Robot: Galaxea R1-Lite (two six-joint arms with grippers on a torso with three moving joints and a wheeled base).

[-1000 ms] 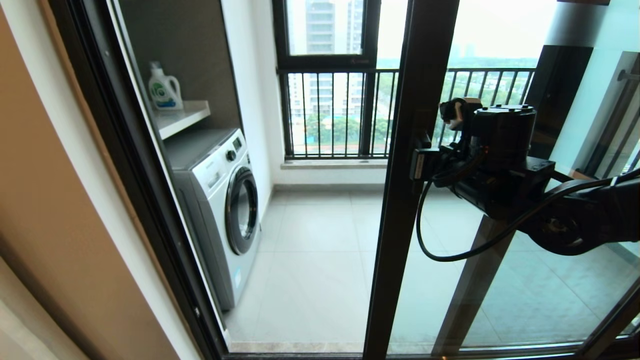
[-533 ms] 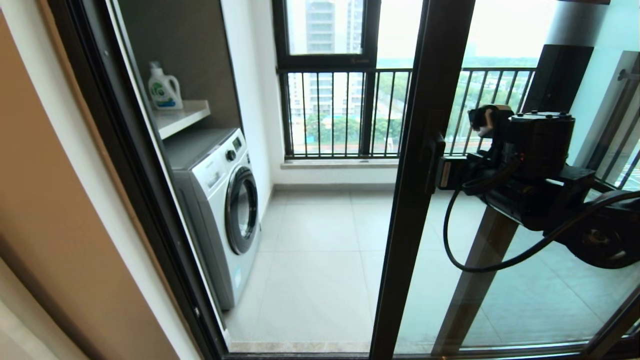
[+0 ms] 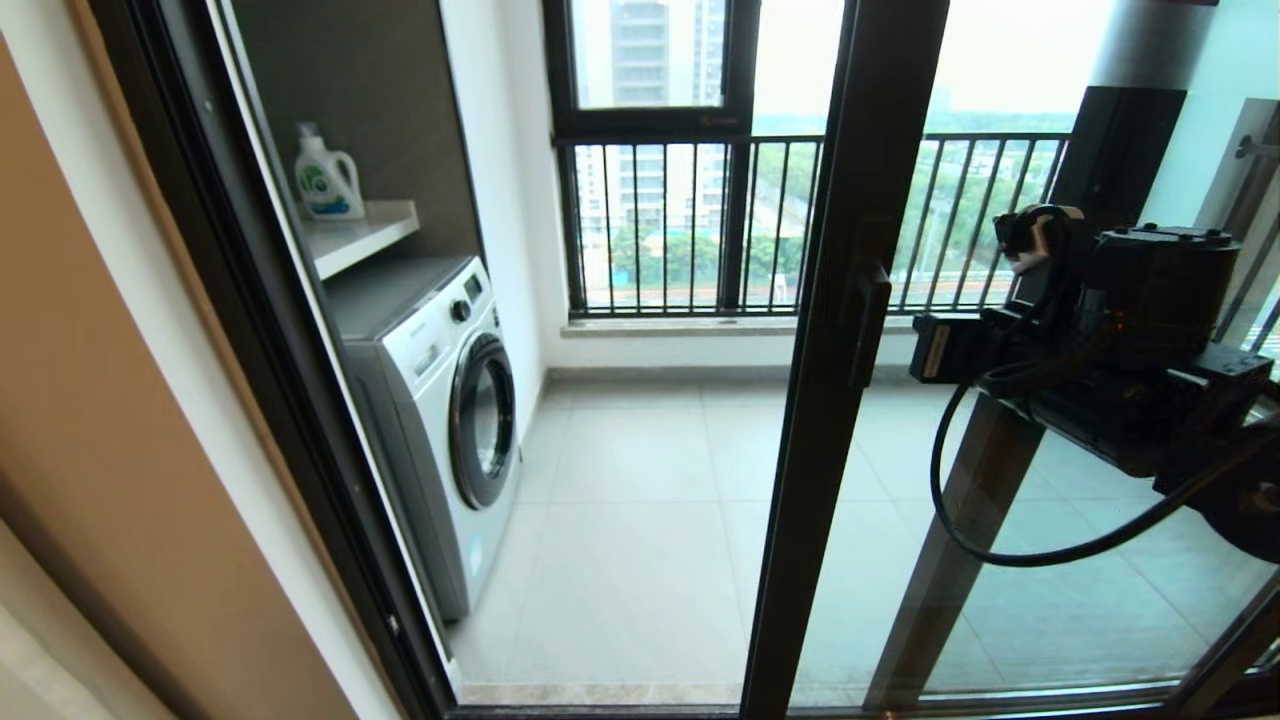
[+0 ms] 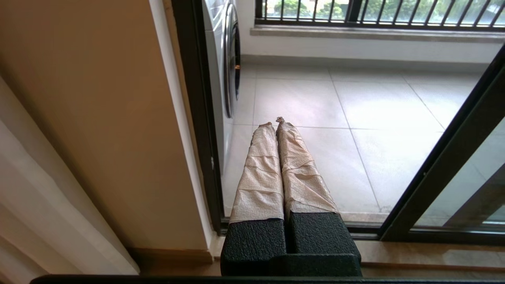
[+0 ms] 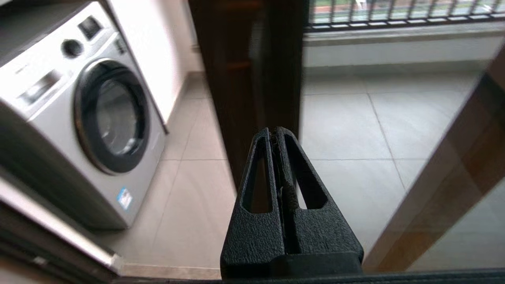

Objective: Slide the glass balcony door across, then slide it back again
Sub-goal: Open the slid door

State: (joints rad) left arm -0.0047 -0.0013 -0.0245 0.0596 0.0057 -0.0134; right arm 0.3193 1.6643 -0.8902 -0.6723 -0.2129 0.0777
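The glass balcony door [image 3: 830,400] stands partly slid to the right, its dark brown frame upright in the middle of the head view. Its dark bar handle [image 3: 868,325] sits on the frame's right face. My right gripper [image 3: 922,348] hovers just right of the handle, shut on nothing and apart from it. In the right wrist view the gripper's tips [image 5: 276,132] point at the door frame [image 5: 244,79] with a gap between. My left gripper [image 4: 275,122], with taped fingers, is shut and parked low by the sill, left of the door frame [image 4: 442,165].
Through the opening are a washing machine [image 3: 440,400], a detergent bottle [image 3: 325,180] on a shelf [image 3: 365,235], tiled floor and the outer window with railing bars [image 3: 680,230]. The dark jamb [image 3: 250,330] bounds the opening on the left. A slanted brown post [image 3: 960,540] shows behind the glass.
The door slid a little to the right, then stopped. My right gripper kept moving right and has come off the handle.
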